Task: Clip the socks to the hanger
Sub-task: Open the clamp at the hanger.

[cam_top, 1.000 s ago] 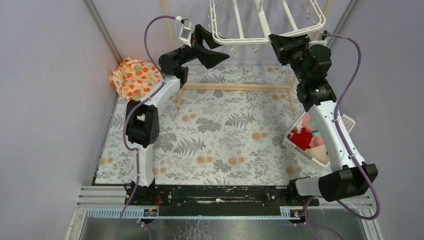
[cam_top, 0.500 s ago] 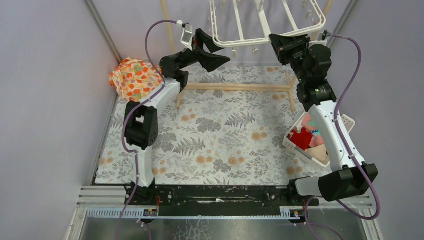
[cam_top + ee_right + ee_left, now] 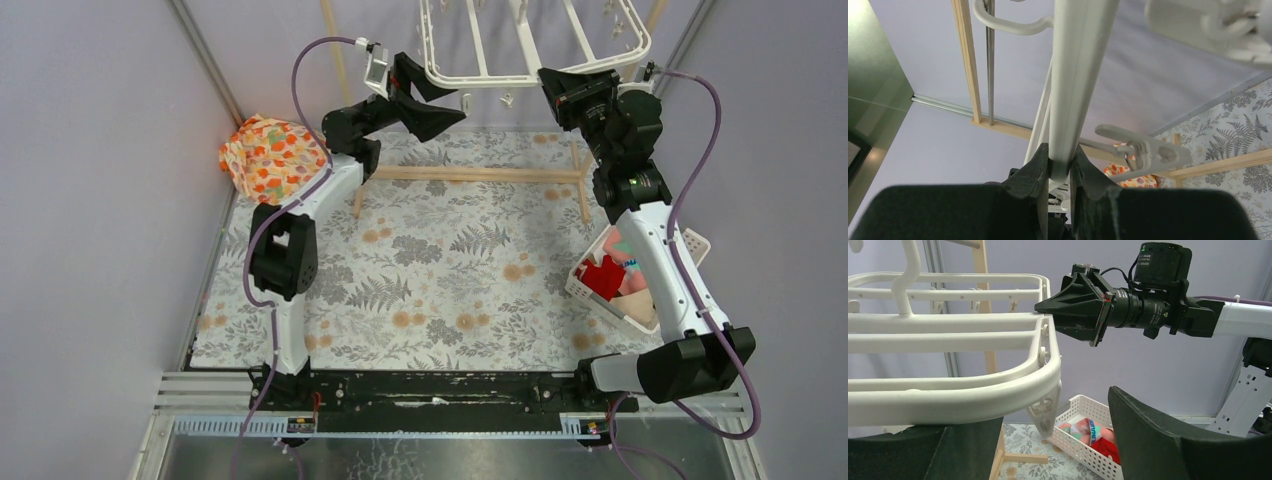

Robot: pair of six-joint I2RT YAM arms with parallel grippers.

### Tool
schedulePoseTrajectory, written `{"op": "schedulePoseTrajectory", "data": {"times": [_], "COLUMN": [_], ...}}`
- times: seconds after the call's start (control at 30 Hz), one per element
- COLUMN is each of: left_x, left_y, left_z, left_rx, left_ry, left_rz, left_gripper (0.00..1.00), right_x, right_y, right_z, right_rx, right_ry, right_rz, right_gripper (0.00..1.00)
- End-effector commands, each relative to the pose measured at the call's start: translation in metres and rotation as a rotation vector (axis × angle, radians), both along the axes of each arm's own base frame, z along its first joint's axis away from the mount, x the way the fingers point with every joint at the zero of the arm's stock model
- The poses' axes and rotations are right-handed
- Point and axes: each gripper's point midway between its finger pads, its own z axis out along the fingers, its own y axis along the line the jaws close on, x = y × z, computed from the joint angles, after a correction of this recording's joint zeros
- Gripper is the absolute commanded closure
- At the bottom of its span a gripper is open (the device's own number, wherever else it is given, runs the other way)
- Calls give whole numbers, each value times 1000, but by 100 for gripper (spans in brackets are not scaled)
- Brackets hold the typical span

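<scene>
With my right pincer [image 3: 1059, 165] clamped on the hanger [image 3: 973, 395] bar and left pincer [image 3: 450, 98] apart, I should square it onto the corner clip [image 3: 1045, 412] before squeezing.

**Setting.** A robotics lab cell, which I operate remotely. Plain lilac wall panels [image 3: 90, 200] held in aluminium posts [image 3: 205, 60] enclose the fern-printed desk [image 3: 450, 300]. The left arm [image 3: 290, 250] and right arm [image 3: 660, 260] are bolted to a black rail [image 3: 430, 385] at the desk's near edge, and purple cables [image 3: 700, 150] loop along them. The household items read as props: a hanger [image 3: 500, 82], a wooden stand [image 3: 470, 173], a basket [image 3: 590, 292] and a flowered bundle [image 3: 270, 155].
</scene>
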Motion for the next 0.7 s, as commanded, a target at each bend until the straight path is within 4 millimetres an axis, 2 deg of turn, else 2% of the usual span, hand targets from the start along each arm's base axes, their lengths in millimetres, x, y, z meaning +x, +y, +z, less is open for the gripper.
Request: {"op": "schedulePoseTrajectory", "data": {"times": [0.0,0.27,0.67], "left_x": [0,16,15], "left_y": [-1,2,2], "left_z": [12,6,12], "left_rx": [-27,-20,-44], "left_ry": [-56,-42,-38], "left_rz": [15,34,21], "left_gripper": [19,19,19], "right_x": [-24,-26,-26], "right_y": [2,3,4], "right_z": [53,55,54], "right_rx": [10,14,21], "right_ry": [-173,-180,-179], "right_rz": [24,36,43], "right_gripper": [100,100,100]}}
